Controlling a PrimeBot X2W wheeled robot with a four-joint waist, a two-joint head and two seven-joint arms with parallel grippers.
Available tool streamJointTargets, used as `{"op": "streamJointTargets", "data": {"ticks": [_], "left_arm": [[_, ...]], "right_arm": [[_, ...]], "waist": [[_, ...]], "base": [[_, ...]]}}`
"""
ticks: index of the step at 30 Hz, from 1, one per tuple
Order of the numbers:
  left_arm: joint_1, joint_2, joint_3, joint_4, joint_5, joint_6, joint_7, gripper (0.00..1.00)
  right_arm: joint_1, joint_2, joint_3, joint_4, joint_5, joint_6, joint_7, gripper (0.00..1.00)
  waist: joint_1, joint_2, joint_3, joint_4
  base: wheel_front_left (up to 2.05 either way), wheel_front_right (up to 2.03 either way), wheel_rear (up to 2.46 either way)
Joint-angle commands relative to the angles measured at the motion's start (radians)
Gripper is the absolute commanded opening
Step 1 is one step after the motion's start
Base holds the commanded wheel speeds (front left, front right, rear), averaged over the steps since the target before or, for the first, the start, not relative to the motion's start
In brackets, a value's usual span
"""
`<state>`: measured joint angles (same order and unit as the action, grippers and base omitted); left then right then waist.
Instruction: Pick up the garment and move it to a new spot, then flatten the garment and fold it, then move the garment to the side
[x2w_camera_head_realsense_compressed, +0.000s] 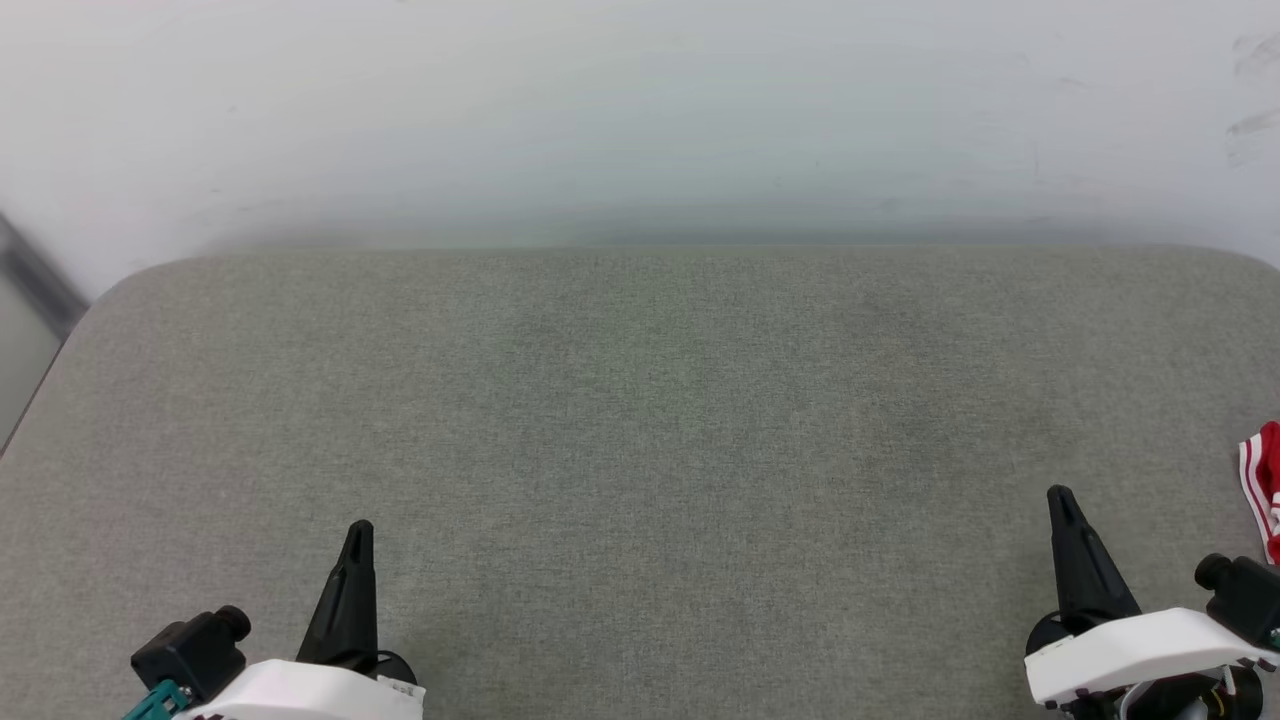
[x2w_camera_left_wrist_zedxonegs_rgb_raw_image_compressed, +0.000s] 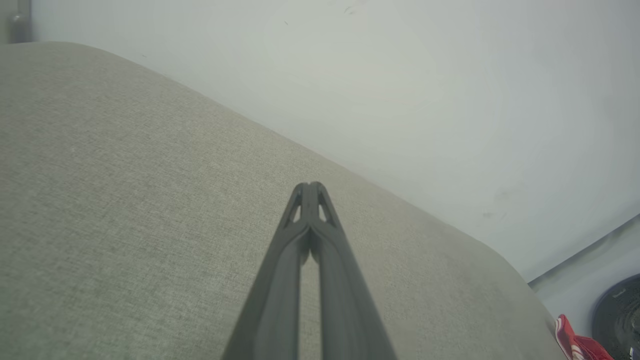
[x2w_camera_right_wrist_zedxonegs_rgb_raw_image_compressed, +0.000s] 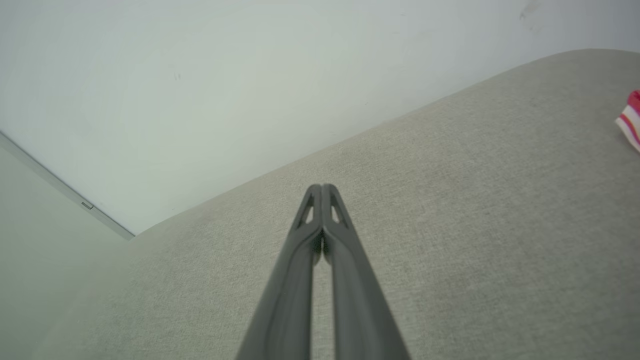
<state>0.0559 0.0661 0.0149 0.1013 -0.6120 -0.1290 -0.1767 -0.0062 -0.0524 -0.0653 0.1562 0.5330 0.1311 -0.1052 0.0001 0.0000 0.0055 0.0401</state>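
Red garment (x2w_camera_head_realsense_compressed: 1266, 488) near right claw (x2w_camera_head_realsense_compressed: 1061, 497)

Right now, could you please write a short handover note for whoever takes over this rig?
Left gripper: shut, empty, over the grey fabric surface.
Right gripper: shut, empty, the nearer one to the garment.
Garment: a red piece with white stripes lies at the surface's right edge; the rest is cut off by the frame.
Done: cannot tell whether it is folded.
Left: probably everything: pick up, move, flatten, fold, set aside.
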Motion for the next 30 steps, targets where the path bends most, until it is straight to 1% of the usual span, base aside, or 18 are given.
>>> {"op": "streamJointTargets", "data": {"ticks": [1, 13, 27, 28, 30], "left_arm": [[-0.028, 0.009, 0.004, -0.007, -0.034, 0.000, 0.006, 0.00], [-0.054, 0.014, 0.009, 0.018, -0.214, -0.001, 0.046, 0.00], [-0.078, 0.016, 0.016, 0.043, -0.394, -0.001, 0.089, 0.00], [-0.082, 0.016, 0.018, 0.048, -0.429, -0.001, 0.098, 0.00], [-0.086, 0.017, 0.020, 0.052, -0.452, -0.001, 0.105, 0.00]], "right_arm": [[-0.036, 0.001, -0.004, -0.010, 0.037, 0.000, 0.005, 0.00], [-0.049, 0.001, -0.012, 0.007, 0.219, 0.000, 0.043, 0.00], [-0.063, 0.001, -0.020, 0.024, 0.406, 0.000, 0.081, 0.00], [-0.065, 0.002, -0.022, 0.027, 0.442, 0.000, 0.088, 0.00], [-0.067, 0.002, -0.023, 0.030, 0.466, 0.000, 0.094, 0.00]], "waist": [[-0.0001, 0.0000, 0.000, 0.000], [-0.0001, 0.0000, 0.000, -0.005], [-0.0001, 0.0000, -0.001, -0.011], [-0.0001, 0.0000, -0.001, -0.012], [-0.0001, 0.0000, -0.001, -0.013]], "base": [[0.00, 0.00, 0.00], [0.00, 0.00, 0.00], [0.00, 0.00, 0.00], [0.00, 0.00, 0.00], [0.00, 0.00, 0.00]]}}
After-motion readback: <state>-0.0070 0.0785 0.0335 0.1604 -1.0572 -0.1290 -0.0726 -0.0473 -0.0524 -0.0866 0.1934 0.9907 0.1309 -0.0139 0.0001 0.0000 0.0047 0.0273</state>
